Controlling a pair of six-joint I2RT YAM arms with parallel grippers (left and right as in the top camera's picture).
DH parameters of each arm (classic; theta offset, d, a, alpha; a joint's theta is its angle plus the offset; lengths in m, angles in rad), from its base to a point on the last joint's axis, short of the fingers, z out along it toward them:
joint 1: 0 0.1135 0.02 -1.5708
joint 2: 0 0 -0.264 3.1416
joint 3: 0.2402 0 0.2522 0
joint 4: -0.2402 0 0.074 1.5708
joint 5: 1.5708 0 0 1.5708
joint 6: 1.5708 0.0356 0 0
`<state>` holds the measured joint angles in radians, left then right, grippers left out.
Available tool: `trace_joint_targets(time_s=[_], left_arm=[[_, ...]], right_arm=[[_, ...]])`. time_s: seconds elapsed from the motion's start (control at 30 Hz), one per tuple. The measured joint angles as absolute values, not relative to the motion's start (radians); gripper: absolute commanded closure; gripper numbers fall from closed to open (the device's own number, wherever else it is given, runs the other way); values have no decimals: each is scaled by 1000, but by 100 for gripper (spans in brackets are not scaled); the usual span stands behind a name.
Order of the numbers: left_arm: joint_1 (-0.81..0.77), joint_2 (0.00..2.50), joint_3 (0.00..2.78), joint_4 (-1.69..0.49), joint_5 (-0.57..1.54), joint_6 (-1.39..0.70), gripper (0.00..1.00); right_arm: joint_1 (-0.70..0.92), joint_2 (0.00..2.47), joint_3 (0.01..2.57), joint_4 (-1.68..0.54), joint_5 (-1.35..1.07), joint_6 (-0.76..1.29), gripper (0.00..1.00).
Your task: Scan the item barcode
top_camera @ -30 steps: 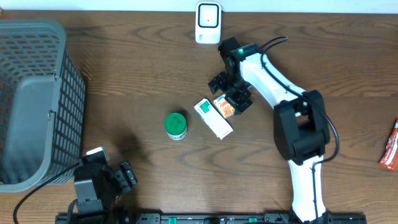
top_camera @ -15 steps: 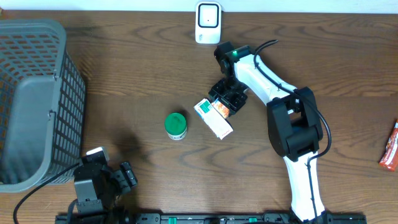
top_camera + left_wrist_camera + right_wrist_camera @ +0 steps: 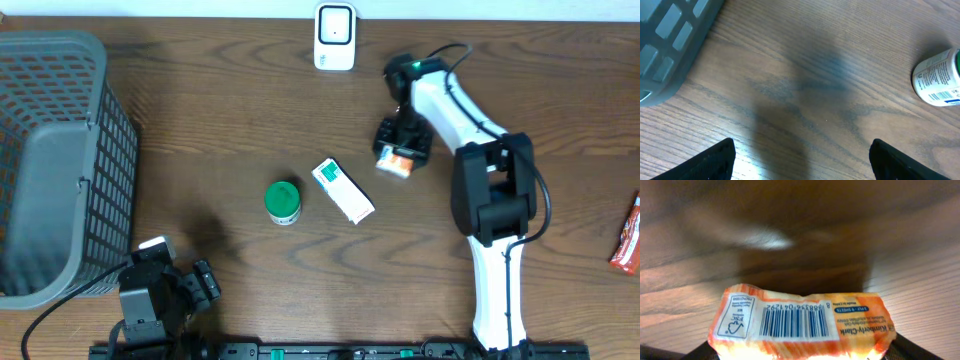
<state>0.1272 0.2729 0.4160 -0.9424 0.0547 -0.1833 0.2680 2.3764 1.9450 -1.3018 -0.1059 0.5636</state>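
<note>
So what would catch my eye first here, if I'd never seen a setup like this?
Right of centre on the table, the right gripper holds an orange packet, and its barcode shows in the wrist camera's view. A white scanner stands at the far edge, and a big grey basket takes up the left side.

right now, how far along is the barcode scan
Done: the right hand grips the orange tissue pack. In hand: its barcode shows toward the wrist camera. Left: carrying it to the white scanner; the carton and green-lidded bottle lie on the table.
</note>
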Motion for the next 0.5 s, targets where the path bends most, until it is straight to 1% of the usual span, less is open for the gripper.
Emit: trace_joint_targets(time_s=[0.07,0.17,0.27,0.3,0.33,0.4,0.47,0.5], left_arm=[[127,273,416,-942,54,-183,14],[127,273,416,-942,55,-183,14],[127,273,416,-942,55,-183,14],[127,273,416,-942,54,-183,14],[127,273,416,-942,55,-183,14],[127,273,416,-942,55,-183,14],[127,273,416,-942,55,-183,14],[127,273,416,-942,54,-183,14]], right_arm=[[247,2378,1994,-1341,-71,436,2],[242,2378,2065,-1411,-28,300,1],[252,2378,2119,-1462,-7,217,1],[257,2378,2133,-1469,-3,203,4],[263,2378,2144,-1471,-2,199,25],[273,2378,2157,-1464,1,217,73],[279,2378,2159,-1441,1,258,98],[279,2378,2159,-1419,1,281,99]])
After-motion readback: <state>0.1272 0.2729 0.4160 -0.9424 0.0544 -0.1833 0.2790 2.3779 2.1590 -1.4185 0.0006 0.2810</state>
